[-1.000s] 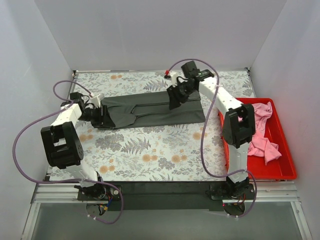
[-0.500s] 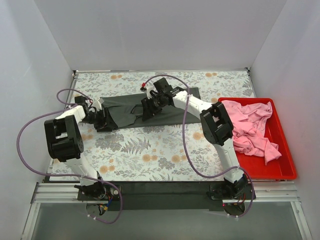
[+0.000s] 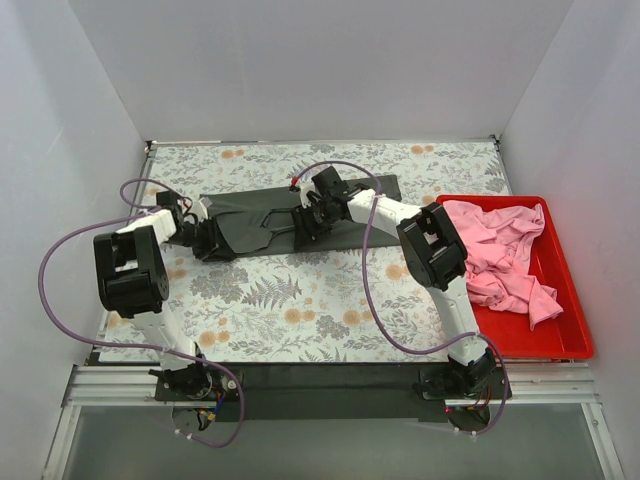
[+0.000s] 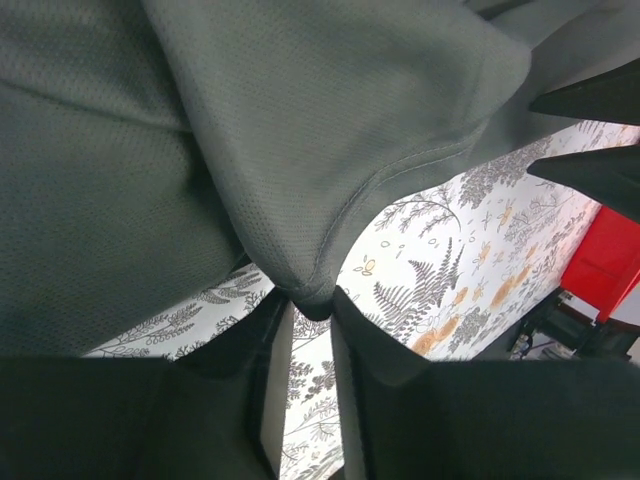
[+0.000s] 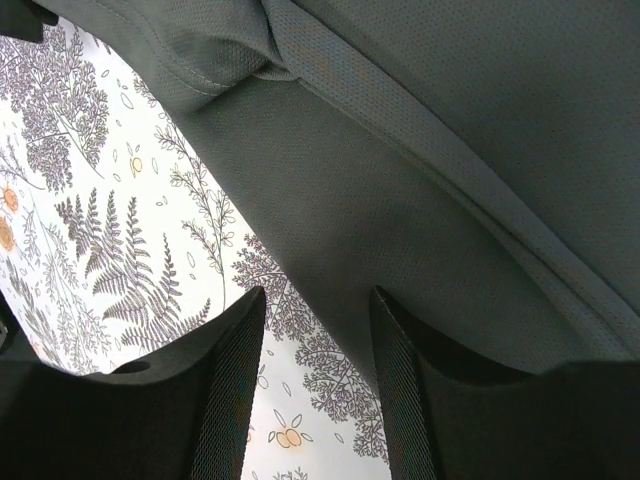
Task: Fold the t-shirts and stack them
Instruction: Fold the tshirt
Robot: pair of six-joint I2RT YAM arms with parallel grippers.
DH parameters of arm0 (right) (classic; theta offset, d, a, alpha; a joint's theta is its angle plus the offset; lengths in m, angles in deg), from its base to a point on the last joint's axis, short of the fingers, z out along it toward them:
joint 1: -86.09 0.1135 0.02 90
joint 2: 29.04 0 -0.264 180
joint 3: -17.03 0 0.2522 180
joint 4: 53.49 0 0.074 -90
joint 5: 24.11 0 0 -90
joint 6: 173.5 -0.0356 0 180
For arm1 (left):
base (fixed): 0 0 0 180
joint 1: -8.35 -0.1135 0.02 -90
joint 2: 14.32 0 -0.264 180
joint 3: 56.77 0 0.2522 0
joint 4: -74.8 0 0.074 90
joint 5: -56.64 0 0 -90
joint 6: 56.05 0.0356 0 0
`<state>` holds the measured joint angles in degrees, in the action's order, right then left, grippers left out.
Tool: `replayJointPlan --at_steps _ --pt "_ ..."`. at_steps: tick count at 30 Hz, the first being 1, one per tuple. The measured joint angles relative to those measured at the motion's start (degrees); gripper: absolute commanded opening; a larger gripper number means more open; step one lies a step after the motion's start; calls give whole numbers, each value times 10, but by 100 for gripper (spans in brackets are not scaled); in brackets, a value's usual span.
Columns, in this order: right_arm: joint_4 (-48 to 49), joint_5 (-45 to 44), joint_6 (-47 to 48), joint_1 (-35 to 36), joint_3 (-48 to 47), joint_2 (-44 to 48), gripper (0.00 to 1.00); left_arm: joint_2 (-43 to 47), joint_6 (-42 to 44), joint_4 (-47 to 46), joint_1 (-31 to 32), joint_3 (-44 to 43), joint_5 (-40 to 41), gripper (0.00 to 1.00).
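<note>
The dark charcoal t-shirt lies partly folded across the far middle of the floral cloth. My left gripper is at its left end. In the left wrist view the gripper is shut on a hemmed corner of the shirt. My right gripper is over the shirt's near edge at its middle. In the right wrist view the gripper is open and empty, and the shirt lies just beyond the fingertips. Pink t-shirts lie crumpled in the red tray.
The red tray sits at the right edge of the table and also shows in the left wrist view. The floral table cloth covers the table. White walls close in the back and both sides.
My right gripper has swung left from the shirt's far right part to its near middle edge. My left gripper has stayed at the shirt's left end, shifting only slightly.
</note>
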<state>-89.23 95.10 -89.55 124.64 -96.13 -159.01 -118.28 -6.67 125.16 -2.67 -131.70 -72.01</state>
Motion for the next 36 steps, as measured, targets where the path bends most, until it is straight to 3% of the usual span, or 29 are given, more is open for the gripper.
replayJointPlan --at_steps 2,4,12,25,29,36 --pt "3 0 1 0 2 0 52 0 -3 7 0 -10 -2 6" --pt "5 1 1 -1 2 0 52 -3 -6 16 0 -29 -5 0" --pt "14 6 3 -2 8 0 52 -42 -16 26 0 -140 -32 0" --pt "37 13 11 -3 29 9 52 -193 -78 -19 1 -285 -71 0" --pt "42 14 18 -3 35 12 52 -212 -102 -46 4 -320 -80 21" --pt "40 14 25 -3 45 23 52 -206 -132 -108 6 -303 -106 27"
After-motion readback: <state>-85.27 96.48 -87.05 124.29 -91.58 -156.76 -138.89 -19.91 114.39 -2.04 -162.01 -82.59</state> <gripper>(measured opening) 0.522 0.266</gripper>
